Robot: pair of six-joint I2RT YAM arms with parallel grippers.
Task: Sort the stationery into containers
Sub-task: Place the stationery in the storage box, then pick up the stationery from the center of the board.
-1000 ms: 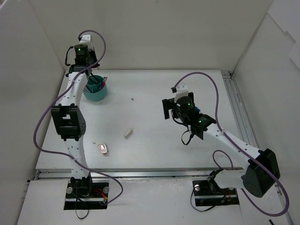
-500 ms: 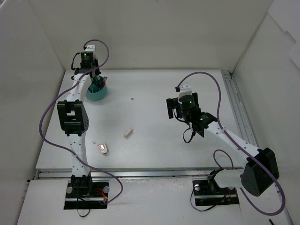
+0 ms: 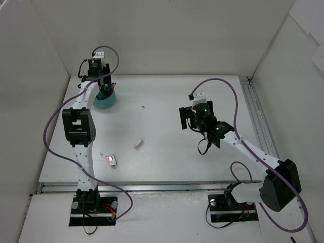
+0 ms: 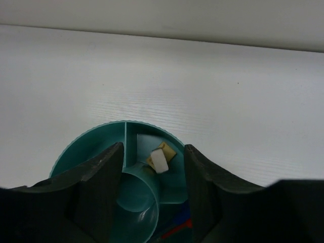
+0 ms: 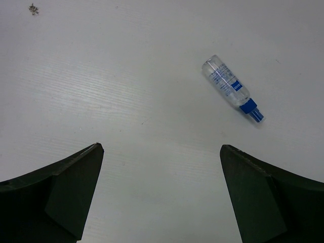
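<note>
Nearest to my bases, on the left part of the table point(image 3: 167, 162), lies a small whitish piece with a red mark point(image 3: 110, 160); I cannot tell what it is. Just beyond it is a tiny white crumb point(image 3: 102, 152). A little farther, toward the middle, 1 beige eraser point(image 3: 137, 144) lies alone on the white surface.

My right gripper point(image 5: 160, 149) hangs over the middle-right of the table. Its 2 fingers point(image 5: 66, 197) are spread wide, with nothing between them and only bare surface below. Ahead of them and to the right in the wrist view lies the tube point(image 5: 232, 87). It is clear with blue print and a blue cap, flat on the table and well apart from my fingers. A small dark speck point(image 5: 34, 8) sits at the far left of that view. In the top view, a small dark speck lies farther back, near the middle.

In the far left corner the teal cup point(image 3: 104, 101) stands near the back wall. My left gripper point(image 4: 153, 152) is directly above it, spread open and holding nothing. In the wrist view, 1 finger shows on each side of the cup's central cylinder point(image 4: 134, 195). In the compartment just behind the cylinder lie 2 eraser blocks point(image 4: 161, 157), 1 tan and 1 whiter, touching each other. In the compartment to the right, a red pen point(image 4: 177, 230) and something blue point(image 4: 174, 218) show at the lower edge.
</note>
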